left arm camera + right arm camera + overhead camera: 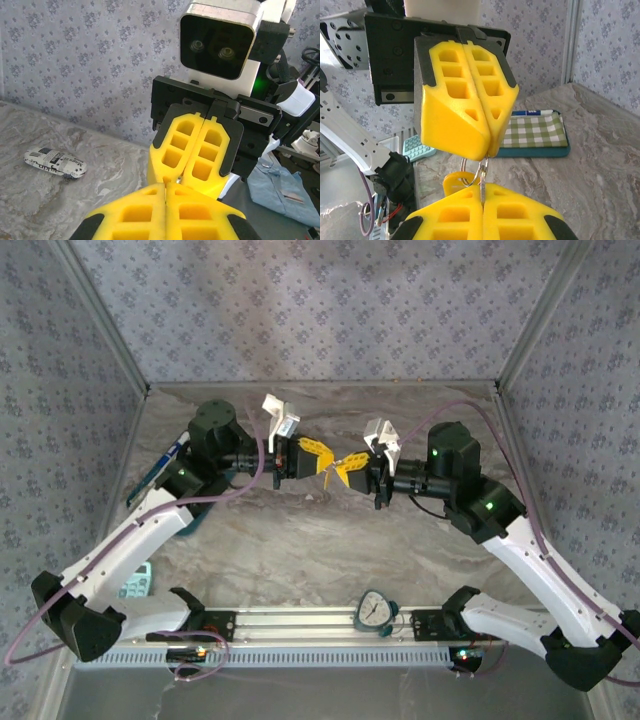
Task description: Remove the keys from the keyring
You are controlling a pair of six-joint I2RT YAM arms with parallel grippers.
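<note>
**Two jaws closed, tip to tip**

My left gripper is clamped on the thin silver metal keyring. My right gripper is pressed closed just below, with thin metal entering its seam. The small yellow-headed key hangs on that ring, touching my right gripper. Print on the black-and-white oval pouch is unreadable.

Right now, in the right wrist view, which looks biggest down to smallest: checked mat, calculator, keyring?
1. checked mat
2. calculator and keyring look alike: calculator partly hidden, keyring nearer the camera.
</note>
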